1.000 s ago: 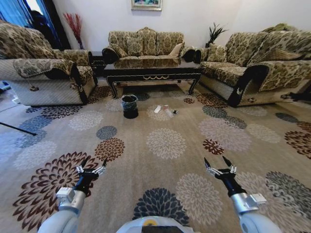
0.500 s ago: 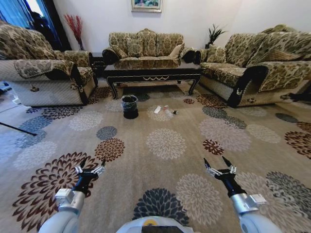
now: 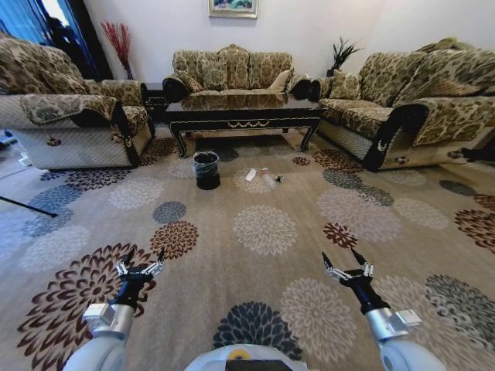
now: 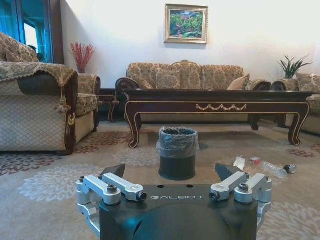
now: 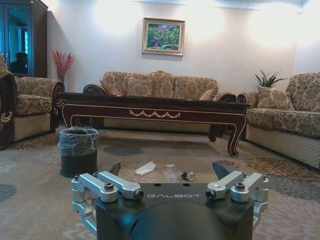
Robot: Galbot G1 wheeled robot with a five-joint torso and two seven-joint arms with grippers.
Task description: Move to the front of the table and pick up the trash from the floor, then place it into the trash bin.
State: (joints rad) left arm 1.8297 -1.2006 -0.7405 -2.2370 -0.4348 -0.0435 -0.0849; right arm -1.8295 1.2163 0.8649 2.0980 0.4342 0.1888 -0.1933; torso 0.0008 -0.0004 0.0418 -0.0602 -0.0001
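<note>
The one word that can be read is "GALBOT", in pale capital letters on the black body of each tool. On the left tool (image 4: 175,176) it stands centred between the two silver finger mounts, and on the right tool (image 5: 169,174) it stands in the same place. The framed picture (image 4: 186,23) on the wall bears no lettering that can be read.

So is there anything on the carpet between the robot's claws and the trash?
Nothing visible. The left gripper and right gripper are both open, low over bare patterned floor. The trash lies far ahead, in front of the table, with the trash bin just beside it.
</note>
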